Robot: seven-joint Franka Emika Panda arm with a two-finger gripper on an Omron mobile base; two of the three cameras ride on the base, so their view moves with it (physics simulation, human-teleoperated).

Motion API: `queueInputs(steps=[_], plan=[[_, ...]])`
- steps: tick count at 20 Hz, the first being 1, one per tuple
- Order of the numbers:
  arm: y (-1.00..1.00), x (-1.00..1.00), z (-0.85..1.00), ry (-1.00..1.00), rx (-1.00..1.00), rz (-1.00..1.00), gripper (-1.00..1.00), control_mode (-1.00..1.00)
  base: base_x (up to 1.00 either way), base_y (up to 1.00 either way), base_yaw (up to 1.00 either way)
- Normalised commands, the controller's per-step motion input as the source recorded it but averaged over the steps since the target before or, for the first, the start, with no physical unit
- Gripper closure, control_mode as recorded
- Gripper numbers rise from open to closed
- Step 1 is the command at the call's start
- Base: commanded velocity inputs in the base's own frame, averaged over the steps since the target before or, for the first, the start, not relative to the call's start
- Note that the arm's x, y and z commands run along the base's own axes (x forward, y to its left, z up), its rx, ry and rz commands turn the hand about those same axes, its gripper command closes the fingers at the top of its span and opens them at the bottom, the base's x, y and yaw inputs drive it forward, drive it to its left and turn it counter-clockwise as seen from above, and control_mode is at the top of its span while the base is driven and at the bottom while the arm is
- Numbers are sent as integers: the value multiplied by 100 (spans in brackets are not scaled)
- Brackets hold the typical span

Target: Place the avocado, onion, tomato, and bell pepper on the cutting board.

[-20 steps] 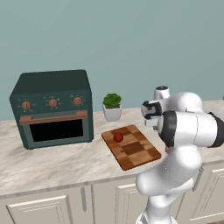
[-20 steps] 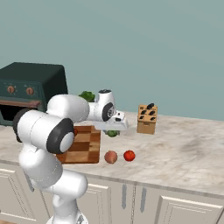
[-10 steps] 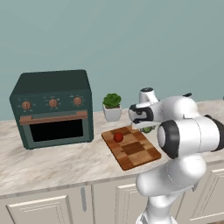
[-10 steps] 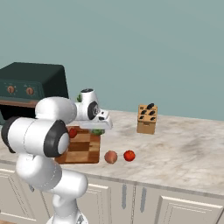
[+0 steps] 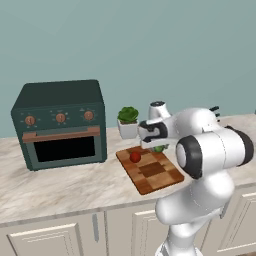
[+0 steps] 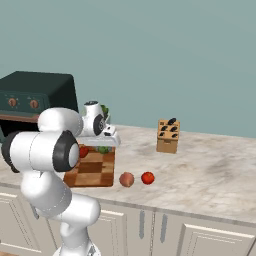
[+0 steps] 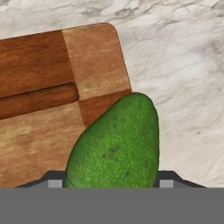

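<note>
Now that the arm has swung from the counter's right side to the cutting board (image 5: 152,170), the gripper (image 7: 107,181) is pinching the avocado (image 7: 116,144) above its corner; lowering and release remain.

Avocado (image 7: 118,144): deep green, finely speckled lighter. Cutting board (image 5: 155,172): checkered light and dark brown squares, brown border; close up, warm wood grain. Small round item on board (image 5: 135,157): red. Onion (image 6: 126,179): pale pinkish-peach. Round item just beside it (image 6: 147,177): bright red. Countertop (image 6: 210,170): cream marble, grey-brown veining. Toaster oven (image 5: 60,122): dark teal, copper knobs and handle. Potted plant (image 5: 128,121): leafy green, white pot. Knife block (image 6: 167,136): tan wood, black handles. Wall (image 5: 150,45): muted blue-green.
</note>
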Motion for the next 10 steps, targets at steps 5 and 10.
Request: queueInputs(steps=[5, 10], plan=[[25, 25, -20, 7, 0, 0, 100, -100, 0, 0, 0], [21, 10, -23, 4, 0, 0, 100, -100, 0, 0, 0]])
